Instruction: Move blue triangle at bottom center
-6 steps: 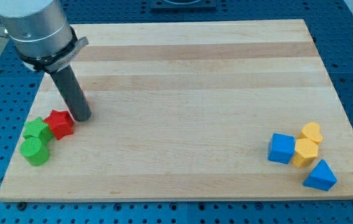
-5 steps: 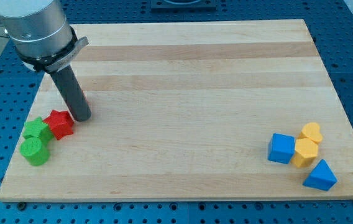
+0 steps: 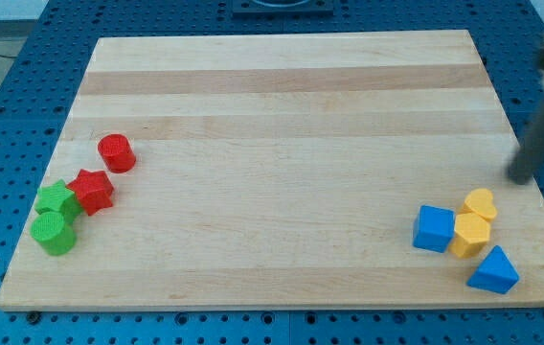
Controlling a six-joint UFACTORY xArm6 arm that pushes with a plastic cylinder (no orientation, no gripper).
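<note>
The blue triangle (image 3: 493,271) lies near the board's bottom right corner. Just up and left of it sit a yellow block (image 3: 471,234), a yellow heart-like block (image 3: 480,204) and a blue cube (image 3: 434,229). My rod shows blurred at the view's right edge, and my tip (image 3: 520,178) is above and to the right of this cluster, apart from the blue triangle and close to the yellow heart-like block.
At the view's left sit a red cylinder (image 3: 116,152), a red star-like block (image 3: 91,191), a green block (image 3: 56,200) and a green cylinder (image 3: 54,233). The wooden board (image 3: 282,115) rests on a blue perforated table.
The arm has left the board's left side and now shows at the right edge. The red cylinder it hid before is now visible. No block has moved.
</note>
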